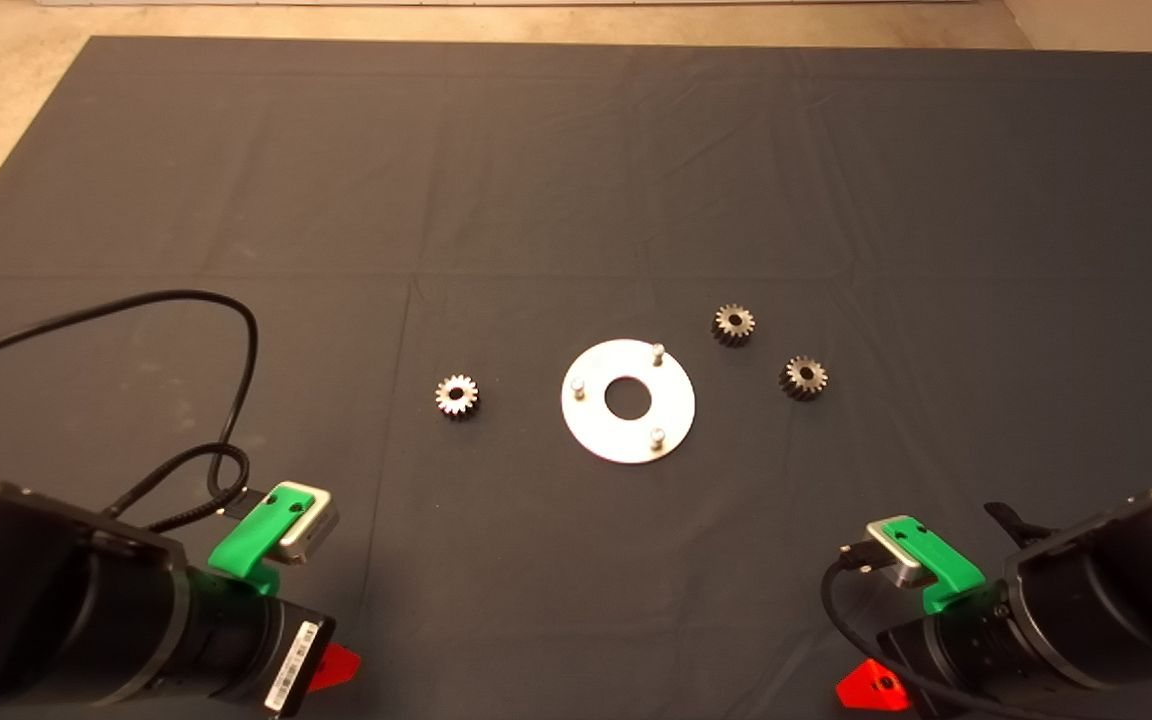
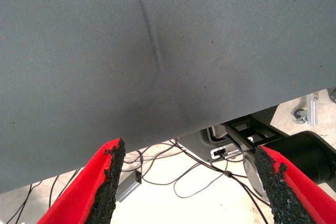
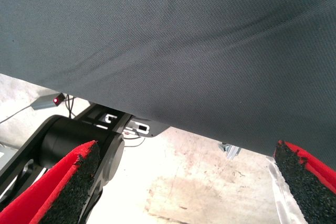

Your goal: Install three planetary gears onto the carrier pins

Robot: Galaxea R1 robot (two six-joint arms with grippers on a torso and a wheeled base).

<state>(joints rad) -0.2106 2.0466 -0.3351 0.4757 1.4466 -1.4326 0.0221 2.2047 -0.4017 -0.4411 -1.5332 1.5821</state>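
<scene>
Both grippers parked at my near edge, L (image 2: 189,182) & R (image 3: 186,182), jaws apart, nothing held. Disc (image 1: 591,425) w/ bare pins (image 1: 656,352) mid-mat; one gear (image 1: 456,396) left, two gears (image 1: 733,324) right.

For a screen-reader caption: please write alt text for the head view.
A shiny disc with three bare carrier pins lies mid-mat; one planetary gear lies left of it, two right. Both arms wait at the lower corners.
</scene>
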